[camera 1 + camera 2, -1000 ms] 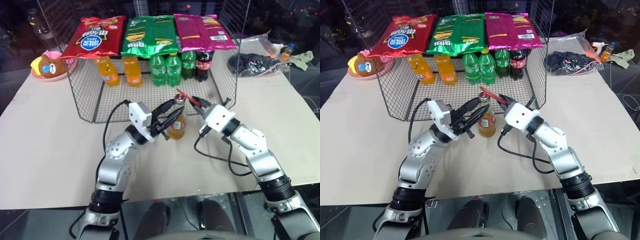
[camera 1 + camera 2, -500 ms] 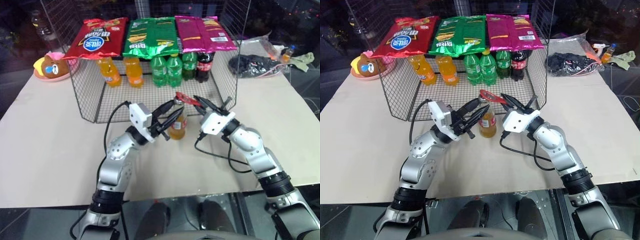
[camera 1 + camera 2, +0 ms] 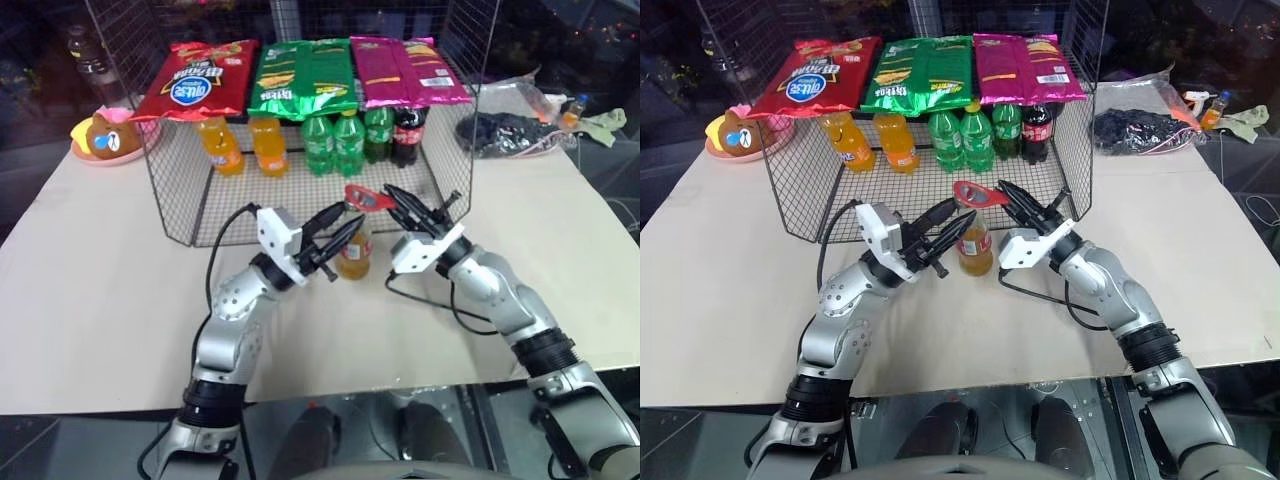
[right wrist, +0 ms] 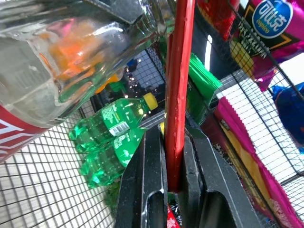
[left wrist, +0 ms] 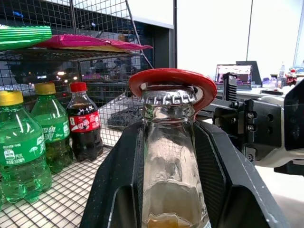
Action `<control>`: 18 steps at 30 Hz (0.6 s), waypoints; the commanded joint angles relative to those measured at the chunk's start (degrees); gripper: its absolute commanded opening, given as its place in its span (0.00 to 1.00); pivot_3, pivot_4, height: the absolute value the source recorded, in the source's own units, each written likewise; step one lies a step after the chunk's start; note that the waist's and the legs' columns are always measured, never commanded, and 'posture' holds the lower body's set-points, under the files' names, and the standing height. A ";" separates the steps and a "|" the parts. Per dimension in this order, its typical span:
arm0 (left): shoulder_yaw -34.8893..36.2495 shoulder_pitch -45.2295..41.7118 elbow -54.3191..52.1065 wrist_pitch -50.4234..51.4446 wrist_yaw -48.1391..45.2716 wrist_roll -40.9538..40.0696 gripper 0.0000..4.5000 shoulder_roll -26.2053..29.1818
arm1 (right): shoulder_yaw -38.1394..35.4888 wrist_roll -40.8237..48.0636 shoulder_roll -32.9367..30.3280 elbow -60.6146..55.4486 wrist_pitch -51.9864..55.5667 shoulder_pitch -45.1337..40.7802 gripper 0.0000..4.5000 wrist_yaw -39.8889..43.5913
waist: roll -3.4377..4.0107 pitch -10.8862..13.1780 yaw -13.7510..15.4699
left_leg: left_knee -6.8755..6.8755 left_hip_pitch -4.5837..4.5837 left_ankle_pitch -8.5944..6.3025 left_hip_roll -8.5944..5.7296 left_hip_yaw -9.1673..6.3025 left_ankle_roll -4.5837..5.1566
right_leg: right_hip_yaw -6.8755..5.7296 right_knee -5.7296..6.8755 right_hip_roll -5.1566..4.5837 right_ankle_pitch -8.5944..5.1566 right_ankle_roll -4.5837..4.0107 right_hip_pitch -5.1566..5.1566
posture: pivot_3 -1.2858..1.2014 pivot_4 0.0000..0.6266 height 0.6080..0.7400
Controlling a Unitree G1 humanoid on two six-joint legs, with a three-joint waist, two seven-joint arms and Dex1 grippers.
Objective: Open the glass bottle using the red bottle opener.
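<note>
**Opener seated on the cap, lever stroke still to come**

A beige table (image 3: 90, 290) carries a wire-mesh rack (image 3: 175, 205) at its far side, with three snack bags lying across its top and a row of plastic soda bottles standing under them: orange at the left, green in the middle, one dark cola (image 3: 408, 125) at the right. Far left of the rack sits a brown bear-shaped toy on a pink dish (image 3: 103, 138); far right lies a dark bundle in a plastic bag (image 3: 505, 130).

Just in front of the rack, near the table's middle, the glass bottle (image 3: 354, 250) stands upright with orange drink in its lower half. The left gripper (image 3: 338, 228) comes in from the left, and its two black fingers are closed around the bottle's shoulder and neck, steadying it. The right gripper (image 3: 402, 208) comes in from the right, its jaws pressed together on the handle of the red bottle opener (image 3: 368, 198). In the left wrist view the opener's ring sits around the crown cap (image 5: 169, 96), roughly level.

By my reading, the step in hand is the engagement of opener and cap; the cap looks still crimped on. The next move would call for the right wrist to lever the handle so the ring's lip catches under the cap edge, while the left grip holds firm against the tipping force. Whether the lip is hooked under the crimp cannot be told.
</note>
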 commanded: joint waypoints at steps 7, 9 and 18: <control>-2.25 0.06 3.50 2.04 -0.13 2.93 0.26 1.01 | 3.46 -2.45 -1.60 1.87 -3.69 -1.92 0.00 1.26 | 0.06 -0.03 -0.02 | 0.00 0.10 0.00 0.00 0.02 0.00 | 0.02 0.00 0.00 0.00 0.00 0.11 | 0.52 0.24 1.00; -2.33 0.16 3.60 2.00 -0.04 3.03 0.26 1.00 | 2.87 -1.69 -2.66 2.00 -3.93 -2.74 0.00 1.94 | 0.05 -0.04 -0.01 | -0.01 0.11 0.00 0.00 0.02 0.00 | 0.02 0.00 0.01 0.00 0.00 0.12 | 0.52 0.24 1.00; -2.62 0.29 3.94 2.41 0.04 3.23 0.26 1.09 | 1.16 0.07 -5.96 2.86 -4.57 -6.75 0.00 3.09 | 0.06 -0.04 0.02 | -0.01 0.11 0.00 0.01 0.02 0.00 | 0.02 -0.02 0.00 0.00 0.00 0.14 | 0.52 0.24 1.00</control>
